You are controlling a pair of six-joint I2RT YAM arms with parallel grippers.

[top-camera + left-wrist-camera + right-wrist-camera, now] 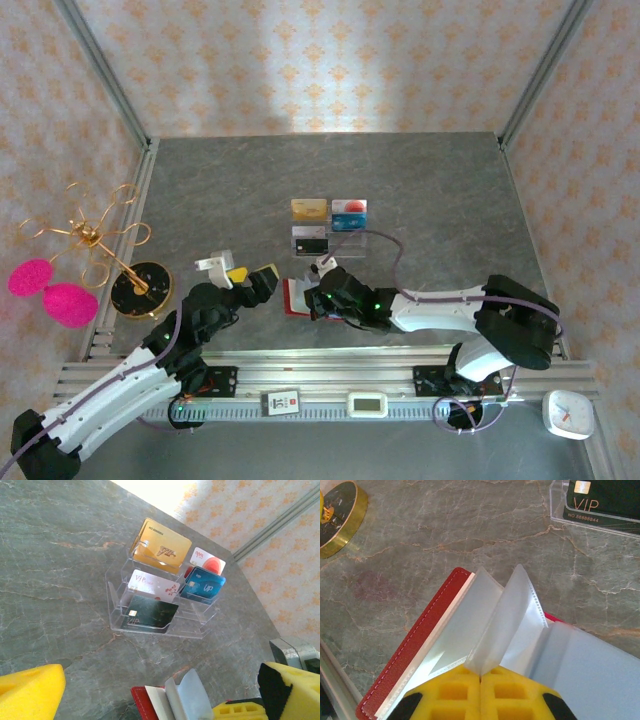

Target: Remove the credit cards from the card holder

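Page-turning — right gripper (481, 677) pinches a clear sleeve (507, 615) of the card holder (427, 630) to part it, left gripper (252, 275) spread alongside.

You can see no card in the card holder's (420, 640) frosted sleeves. Its lower part runs off the bottom edge behind the right fingers (450, 697). From above, those fingers cover most of it. The black card (605, 500) is cropped at the top.

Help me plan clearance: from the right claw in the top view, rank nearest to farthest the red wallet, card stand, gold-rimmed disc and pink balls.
1. Red wallet, in the right claw.
2. Card stand, just beyond.
3. Gold-rimmed disc, far left.
4. Pink balls, farthest left.
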